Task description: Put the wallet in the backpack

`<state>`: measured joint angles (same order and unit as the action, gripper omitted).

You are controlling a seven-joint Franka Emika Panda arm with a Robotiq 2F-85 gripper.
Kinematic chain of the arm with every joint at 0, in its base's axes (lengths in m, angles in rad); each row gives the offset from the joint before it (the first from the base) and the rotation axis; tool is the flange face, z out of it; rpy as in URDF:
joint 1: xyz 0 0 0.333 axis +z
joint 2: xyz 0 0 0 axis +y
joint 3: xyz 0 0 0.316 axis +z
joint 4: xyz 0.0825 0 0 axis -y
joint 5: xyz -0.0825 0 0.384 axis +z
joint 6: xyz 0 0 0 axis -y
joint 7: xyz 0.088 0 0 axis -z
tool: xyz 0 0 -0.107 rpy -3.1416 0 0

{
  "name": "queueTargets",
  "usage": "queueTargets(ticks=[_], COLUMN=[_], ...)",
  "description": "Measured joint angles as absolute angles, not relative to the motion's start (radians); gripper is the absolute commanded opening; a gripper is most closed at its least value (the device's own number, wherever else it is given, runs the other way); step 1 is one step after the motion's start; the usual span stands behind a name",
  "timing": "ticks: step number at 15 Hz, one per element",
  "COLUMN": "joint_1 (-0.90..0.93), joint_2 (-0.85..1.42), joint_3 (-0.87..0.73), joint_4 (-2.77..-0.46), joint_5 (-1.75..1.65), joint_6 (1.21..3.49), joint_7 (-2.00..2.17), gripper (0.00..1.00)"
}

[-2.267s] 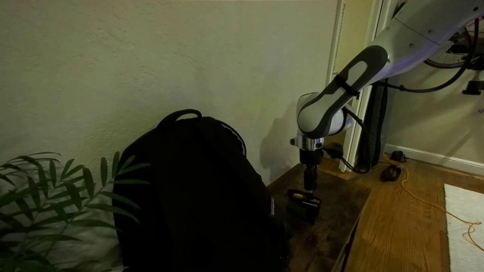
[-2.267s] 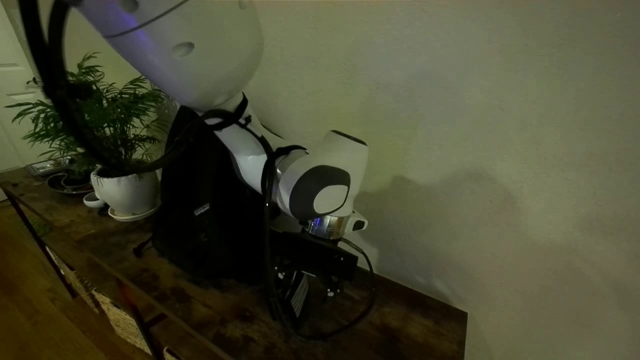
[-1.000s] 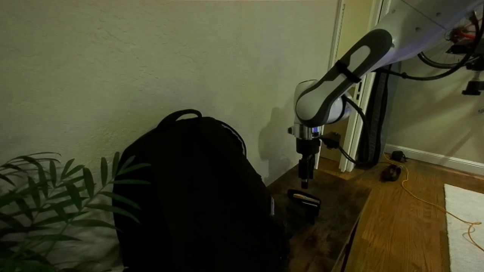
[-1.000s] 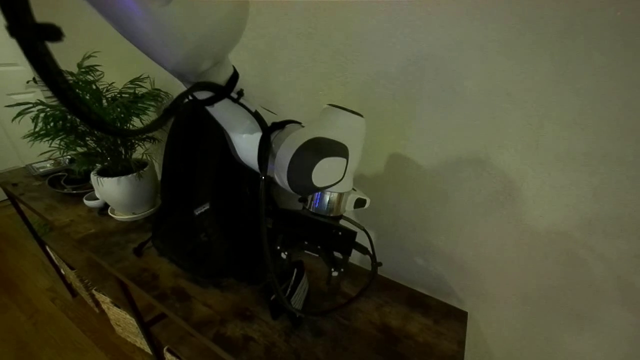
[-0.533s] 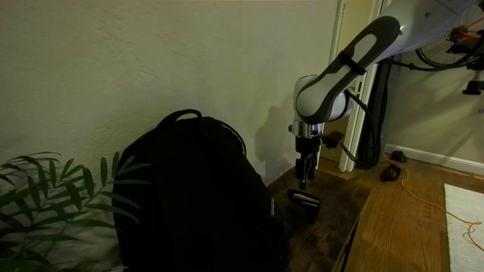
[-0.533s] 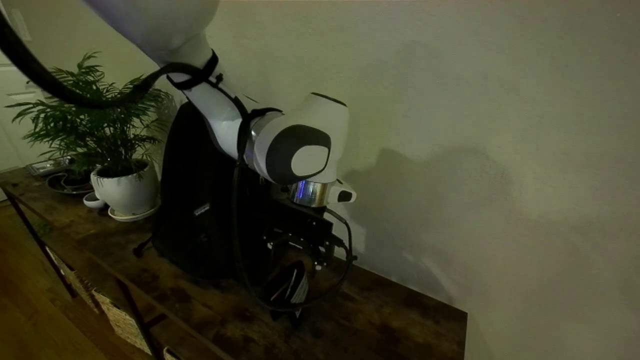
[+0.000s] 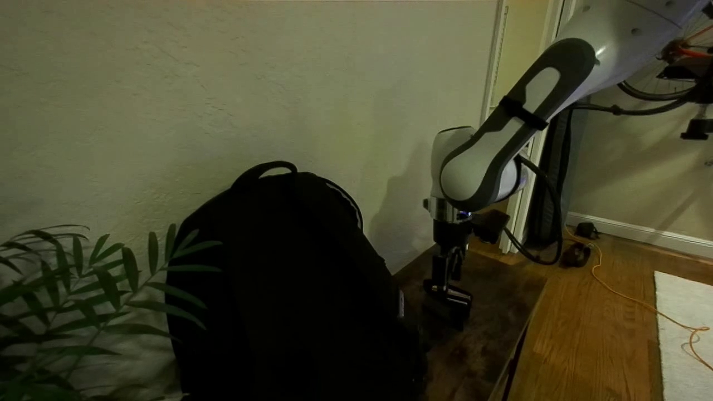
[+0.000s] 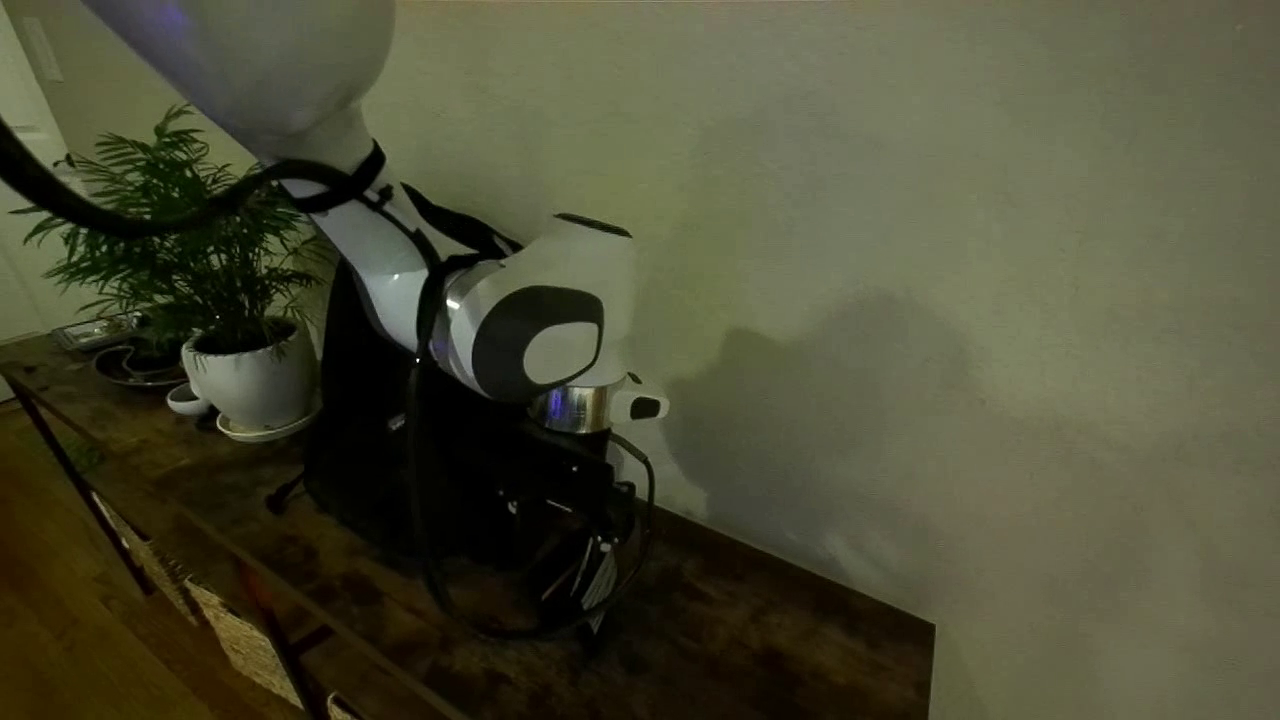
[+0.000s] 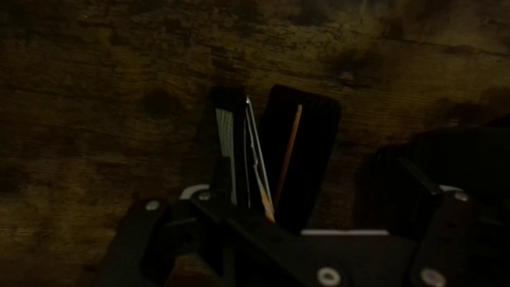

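The wallet [image 9: 310, 151] is matt black, leather or cloth, too dark to tell; thin, paper-like edges [image 9: 226, 133] show in it. The pincer [image 9: 320, 171] is dull black with shiny metal screws [image 9: 328, 276]. The backpack [image 7: 289, 289] looks like matt dark cloth. The arm [image 8: 387, 282] looks like smooth white plastic, softly glossy, its collar [image 8: 575, 408] polished metal. The surface [image 8: 780, 640] is mottled, grained wood; the floor [image 7: 590, 340], planked wood with a slight sheen. The wall [image 7: 223, 94] looks like rough, matt plaster. The pot [image 8: 255, 385] looks smooth and ceramic, the rug [image 7: 682, 340] matt cloth, the basket [image 8: 245, 640] coarse and woven.

No legible text or numbers.
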<state>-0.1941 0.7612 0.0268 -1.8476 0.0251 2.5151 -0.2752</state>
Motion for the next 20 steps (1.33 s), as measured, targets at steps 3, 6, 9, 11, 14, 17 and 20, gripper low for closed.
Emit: queueTargets(ticks=[3,6,9,11,14,17,20], joint_1=[-0.162,-0.139,-0.124,-0.119,-0.118,-0.118,-0.118], joint_2=[0.761,0.761,0.761,0.761,0.766,0.771,0.774], joint_3=[0.004,-0.017,-0.035,-0.043,-0.044,-0.044,-0.044], joint_4=[-1.872,-1.892,-1.912,-1.922,-1.928,-1.929,-1.929], joint_5=[0.005,-0.018,-0.041,-0.05,-0.051,-0.05,-0.05], joint_6=[2.57,2.605,2.632,2.639,2.64,2.64,2.643], joint_7=[-0.248,-0.223,-0.21,-0.21,-0.21,-0.21,-0.21], gripper=[1.0,1.0,1.0,1.0,1.0,1.0,1.0])
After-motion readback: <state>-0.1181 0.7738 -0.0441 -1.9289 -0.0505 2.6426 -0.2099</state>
